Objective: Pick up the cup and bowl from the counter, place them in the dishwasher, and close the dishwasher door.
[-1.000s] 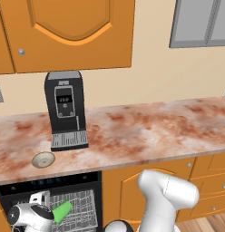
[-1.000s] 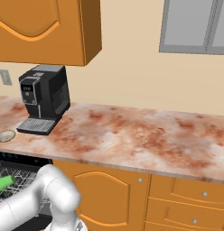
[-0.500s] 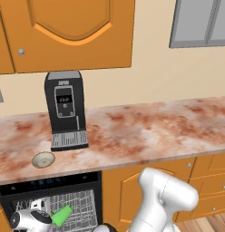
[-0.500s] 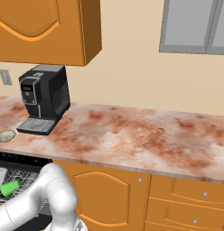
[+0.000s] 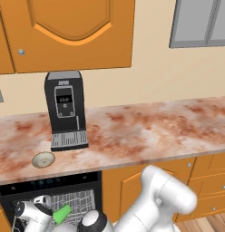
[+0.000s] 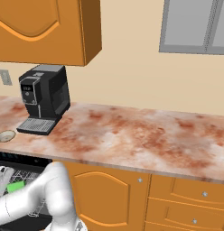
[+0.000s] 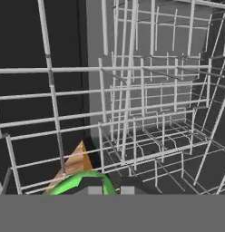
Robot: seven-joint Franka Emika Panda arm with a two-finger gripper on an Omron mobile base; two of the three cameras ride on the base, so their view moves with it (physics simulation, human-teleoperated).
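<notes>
Clamping tight on the small bright green tapered cup (image 5: pixel 62 214), the two-finger gripper (image 5: pixel 45 213) hanging low inside the black built-in dishwasher (image 5: pixel 51 183), just over the grey wire rack (image 7: pixel 146 113). Tilting: cup's long axis slanting, upper end pointing away from the jaws toward the rack's middle. Lying directly ahead and below, open rack cells, cup rim peeking at the hand view's bottom edge. Waiting well apart on the marbled reddish-brown stone counter (image 5: pixel 146 131), the shallow beige bowl (image 5: pixel 43 159), just beside the black coffee machine (image 5: pixel 65 108). Fingertips themselves hard to make out; dishwasher door cut off below the frame.
</notes>
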